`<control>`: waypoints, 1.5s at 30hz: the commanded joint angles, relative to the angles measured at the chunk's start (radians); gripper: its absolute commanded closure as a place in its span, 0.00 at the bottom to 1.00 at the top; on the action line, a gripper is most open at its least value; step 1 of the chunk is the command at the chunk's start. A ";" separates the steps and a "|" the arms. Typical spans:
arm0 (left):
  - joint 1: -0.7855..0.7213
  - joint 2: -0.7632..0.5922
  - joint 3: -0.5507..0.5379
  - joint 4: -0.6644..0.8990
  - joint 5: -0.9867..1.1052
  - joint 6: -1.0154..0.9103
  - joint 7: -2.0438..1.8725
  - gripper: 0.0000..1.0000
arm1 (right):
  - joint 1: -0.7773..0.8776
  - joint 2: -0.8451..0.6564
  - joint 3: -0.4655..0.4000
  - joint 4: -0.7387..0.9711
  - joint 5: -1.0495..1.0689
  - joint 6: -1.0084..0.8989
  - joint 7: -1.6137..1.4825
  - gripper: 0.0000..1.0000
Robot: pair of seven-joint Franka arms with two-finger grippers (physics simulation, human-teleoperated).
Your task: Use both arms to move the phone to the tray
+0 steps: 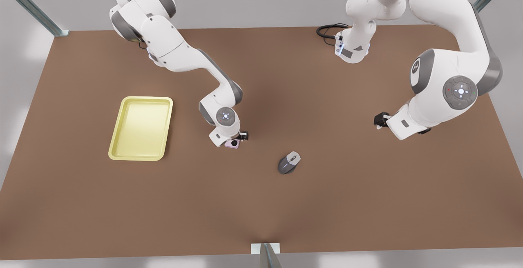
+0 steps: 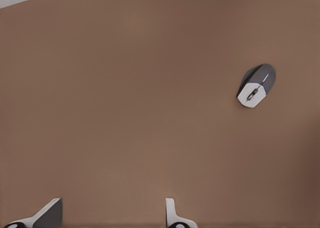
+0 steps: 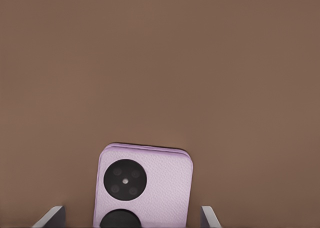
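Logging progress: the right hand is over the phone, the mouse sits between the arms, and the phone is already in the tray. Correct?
Not quite. The front view shows the phone on the table under the right hand, beside the tray, not in it. The rest holds, mouse included.

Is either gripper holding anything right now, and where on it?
Right gripper straddles the phone with fingers apart: no grip. Left gripper open, empty.

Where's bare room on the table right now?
Free: inside the tray; the table along the near edge below the mouse. Crowded: the right gripper over the phone. The left gripper hangs open.
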 commanded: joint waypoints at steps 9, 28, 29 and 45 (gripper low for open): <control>0.000 0.010 -0.001 0.000 -0.001 0.001 0.029 0.00 | 0.000 0.022 0.000 -0.016 0.017 0.048 0.056 0.00; 0.000 0.018 -0.001 0.000 -0.001 0.001 0.029 0.00 | -0.003 0.042 0.000 -0.016 0.017 0.049 0.142 0.07; 0.000 0.018 -0.001 0.000 -0.001 0.001 0.029 0.00 | -0.004 0.041 0.000 -0.014 0.017 0.048 0.142 0.08; 0.000 0.020 -0.001 0.002 -0.001 0.001 0.028 0.00 | -0.029 -0.047 0.000 -0.023 0.015 -0.021 0.102 0.32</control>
